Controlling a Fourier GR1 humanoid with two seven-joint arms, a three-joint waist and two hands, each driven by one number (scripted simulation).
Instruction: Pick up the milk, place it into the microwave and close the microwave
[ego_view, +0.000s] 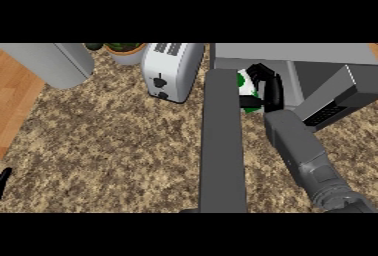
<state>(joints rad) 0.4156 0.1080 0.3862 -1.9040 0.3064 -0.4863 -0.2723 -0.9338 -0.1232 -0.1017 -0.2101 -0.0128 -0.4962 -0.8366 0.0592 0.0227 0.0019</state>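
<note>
The milk (246, 84), a white and green carton, is at the mouth of the microwave (295, 53) at the back right. My right hand (270, 91) is curled round the carton and hides most of it. The forearm reaches in from the lower right. The microwave's door (223, 145) stands open, a long grey slab that runs from the microwave toward me, just left of the carton. Only a black sliver of my left hand (4, 183) shows at the lower left edge.
A white toaster (173, 70) stands left of the microwave. A potted plant (125, 50) and a large grey rounded container (52, 62) are at the back left. The counter's left edge (22, 107) borders a wooden surface.
</note>
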